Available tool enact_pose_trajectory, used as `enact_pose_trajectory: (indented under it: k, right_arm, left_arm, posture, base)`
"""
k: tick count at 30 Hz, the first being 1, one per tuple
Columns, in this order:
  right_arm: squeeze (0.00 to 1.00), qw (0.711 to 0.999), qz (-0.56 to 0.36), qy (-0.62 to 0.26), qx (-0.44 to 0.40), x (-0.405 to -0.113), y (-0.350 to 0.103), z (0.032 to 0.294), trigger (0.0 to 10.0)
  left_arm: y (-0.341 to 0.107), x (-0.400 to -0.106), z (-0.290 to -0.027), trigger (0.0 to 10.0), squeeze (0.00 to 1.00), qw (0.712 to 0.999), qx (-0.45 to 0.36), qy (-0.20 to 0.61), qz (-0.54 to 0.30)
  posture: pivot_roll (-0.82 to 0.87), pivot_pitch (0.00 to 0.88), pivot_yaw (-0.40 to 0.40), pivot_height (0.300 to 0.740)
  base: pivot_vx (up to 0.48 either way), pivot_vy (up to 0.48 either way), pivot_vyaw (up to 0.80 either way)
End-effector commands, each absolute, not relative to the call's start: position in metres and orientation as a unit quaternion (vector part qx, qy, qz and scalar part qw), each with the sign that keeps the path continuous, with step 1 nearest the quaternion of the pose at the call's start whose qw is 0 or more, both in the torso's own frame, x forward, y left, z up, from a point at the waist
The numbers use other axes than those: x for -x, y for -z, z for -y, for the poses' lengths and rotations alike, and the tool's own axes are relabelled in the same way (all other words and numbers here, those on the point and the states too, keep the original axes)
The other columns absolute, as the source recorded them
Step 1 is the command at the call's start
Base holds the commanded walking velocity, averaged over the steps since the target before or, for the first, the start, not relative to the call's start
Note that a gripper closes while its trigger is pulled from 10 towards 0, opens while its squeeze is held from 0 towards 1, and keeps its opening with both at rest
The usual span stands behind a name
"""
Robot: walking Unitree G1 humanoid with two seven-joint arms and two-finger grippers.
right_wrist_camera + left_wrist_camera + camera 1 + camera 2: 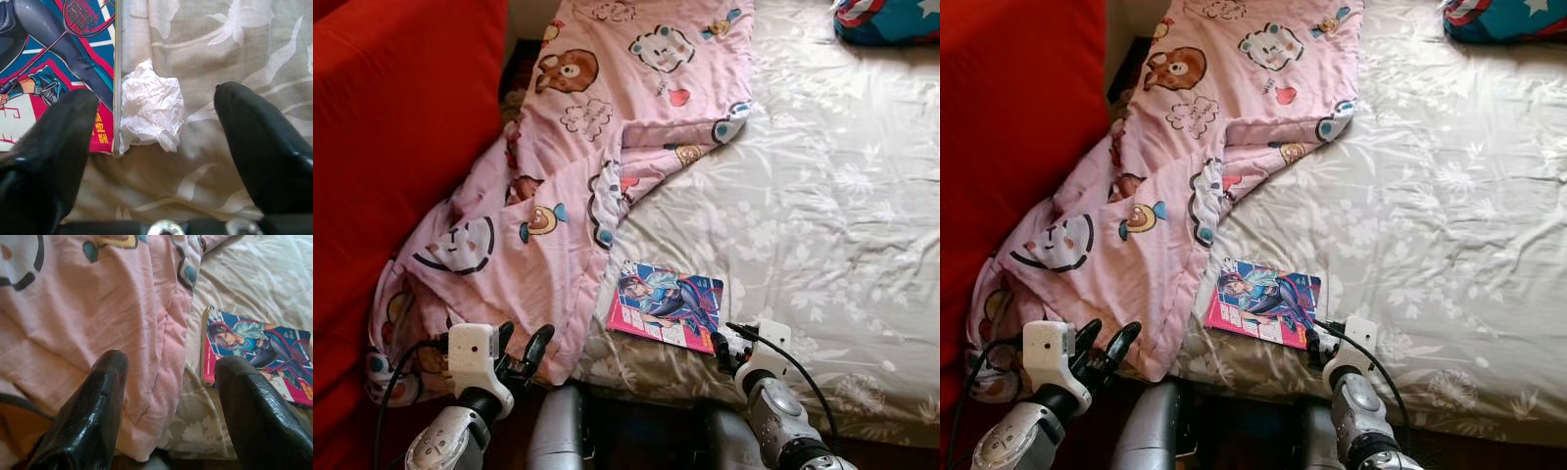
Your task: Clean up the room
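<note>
Tissue (151, 110), crumpled and white, lies on the bed (822, 225) touching the comic book (668, 305), between the wide-spread fingers of the right tool (155, 120). The left tool (521, 345), also wide, hovers at the pink blanket (597, 127) edge. Farther, a blue pillow (886, 20).

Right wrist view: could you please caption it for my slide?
Open right end effector poised over a crumpled tissue beside a comic book on the floral bedsheet.

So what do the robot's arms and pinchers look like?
Both arms are shiny silver metal. The left gripper and right gripper each have two long, glossy black fingers on a white boxy block. A thin black cable loops along each wrist.
</note>
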State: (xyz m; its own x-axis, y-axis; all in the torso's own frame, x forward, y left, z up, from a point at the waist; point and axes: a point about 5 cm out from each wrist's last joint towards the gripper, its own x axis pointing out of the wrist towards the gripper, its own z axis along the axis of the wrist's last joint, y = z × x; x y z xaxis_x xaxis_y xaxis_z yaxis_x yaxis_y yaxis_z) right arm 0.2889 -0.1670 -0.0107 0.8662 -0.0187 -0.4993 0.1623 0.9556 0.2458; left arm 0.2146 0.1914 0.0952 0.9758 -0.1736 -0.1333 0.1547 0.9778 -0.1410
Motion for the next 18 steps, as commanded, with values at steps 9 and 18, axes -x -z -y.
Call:
enact_pose_trajectory:
  k: [9,18]
  right_arm:
    - [0.00,0.946,-0.287,0.051,-0.139,-0.2817,0.0192,0.1676,0.0]
    - [0.00,0.943,-0.300,0.051,-0.132,-0.2804,0.0212,0.1671,10.0]
  left_arm:
    - [-0.0950,-0.2040,-0.1945,10.0,0.00,0.992,0.059,0.068,-0.086]
    - [-0.0951,-0.2001,-0.1933,10.0,0.00,0.992,0.057,0.065,-0.089]
  posture:
    - [0.19,0.337,0.017,0.645]
    - [0.19,0.346,0.015,0.645]
  base:
    - [0.000,0.000,0.00]
    - [0.000,0.000,0.00]
